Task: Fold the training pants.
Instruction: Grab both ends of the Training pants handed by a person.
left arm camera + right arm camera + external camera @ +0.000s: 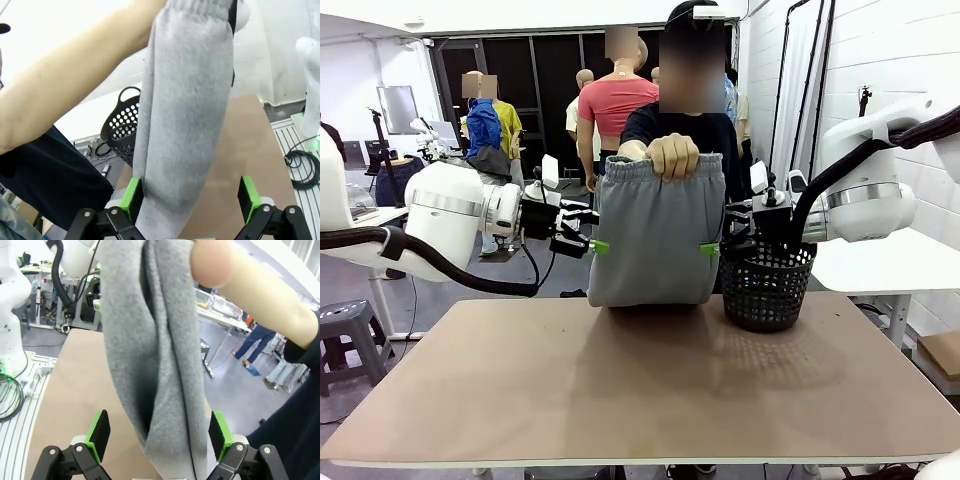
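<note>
A person's hand (673,155) holds the light grey training pants (656,235) up by the gathered waistband at the table's far edge; they hang folded over, lower end near the table. My left gripper (592,246) stands open at the pants' left edge, and my right gripper (717,248) stands open at their right edge. In the left wrist view the hanging pants (185,120) fall between my green pads (131,198), nearer the left one. In the right wrist view the pants (160,355) hang between the spread pads (98,432).
A black mesh basket (766,284) stands on the brown table (640,390) at the far right, just beside my right gripper. The person's forearm (65,85) reaches over the left wrist view. White tables and people stand behind.
</note>
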### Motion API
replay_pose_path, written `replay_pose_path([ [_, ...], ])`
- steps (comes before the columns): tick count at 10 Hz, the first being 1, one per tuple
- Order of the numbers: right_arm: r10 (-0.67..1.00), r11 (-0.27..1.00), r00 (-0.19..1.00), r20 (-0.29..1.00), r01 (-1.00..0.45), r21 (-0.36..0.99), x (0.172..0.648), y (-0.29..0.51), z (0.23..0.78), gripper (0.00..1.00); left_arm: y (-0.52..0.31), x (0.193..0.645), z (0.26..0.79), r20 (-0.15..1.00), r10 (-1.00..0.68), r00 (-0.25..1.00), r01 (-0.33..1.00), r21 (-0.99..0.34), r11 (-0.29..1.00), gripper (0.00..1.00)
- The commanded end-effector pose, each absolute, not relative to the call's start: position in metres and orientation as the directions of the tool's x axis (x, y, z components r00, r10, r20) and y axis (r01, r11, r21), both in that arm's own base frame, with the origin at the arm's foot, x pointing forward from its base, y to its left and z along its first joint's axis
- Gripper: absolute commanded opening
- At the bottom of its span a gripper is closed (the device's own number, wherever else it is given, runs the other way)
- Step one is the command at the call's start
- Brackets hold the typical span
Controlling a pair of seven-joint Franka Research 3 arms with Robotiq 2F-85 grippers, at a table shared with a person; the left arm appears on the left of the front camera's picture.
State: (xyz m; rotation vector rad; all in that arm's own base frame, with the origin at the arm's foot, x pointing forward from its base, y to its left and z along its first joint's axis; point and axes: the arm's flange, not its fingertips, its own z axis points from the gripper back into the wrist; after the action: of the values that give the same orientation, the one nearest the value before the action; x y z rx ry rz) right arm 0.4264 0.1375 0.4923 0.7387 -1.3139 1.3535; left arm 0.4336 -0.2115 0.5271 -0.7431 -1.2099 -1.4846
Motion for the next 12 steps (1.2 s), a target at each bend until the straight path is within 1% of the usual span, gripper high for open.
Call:
replay_pose_path([
  [1, 0.199, 0.142, -0.279, 0.939, -0.94, -0.309, 0.432, 0.145, 0.491, 1.0, -0.219, 0.434, 0.528, 0.914, -0.272, -0.3, 0.944, 0.325, 0.052, 1.0],
  [4, 0.129, 0.096, -0.282, 0.951, -0.951, -0.295, 0.434, 0.16, 0.501, 1.0, -0.231, 0.424, 0.534, 0.932, -0.22, -0.29, 0.951, 0.306, 0.046, 1.0],
  [7, 0.068, 0.045, -0.256, 0.964, -0.965, -0.26, 0.431, 0.166, 0.512, 1.0, -0.236, 0.413, 0.54, 0.945, -0.183, -0.272, 0.955, 0.288, 0.069, 1.0],
  [9, 0.045, 0.02, -0.256, 0.966, -0.966, -0.257, 0.431, 0.171, 0.516, 1.0, -0.237, 0.415, 0.539, 0.958, -0.163, -0.236, 0.964, 0.252, 0.087, 1.0],
  [12, 0.023, -0.002, -0.263, 0.964, -0.965, -0.263, 0.432, 0.177, 0.524, 1.0, -0.245, 0.417, 0.537, 0.97, -0.153, -0.19, 0.976, 0.204, 0.077, 1.0],
])
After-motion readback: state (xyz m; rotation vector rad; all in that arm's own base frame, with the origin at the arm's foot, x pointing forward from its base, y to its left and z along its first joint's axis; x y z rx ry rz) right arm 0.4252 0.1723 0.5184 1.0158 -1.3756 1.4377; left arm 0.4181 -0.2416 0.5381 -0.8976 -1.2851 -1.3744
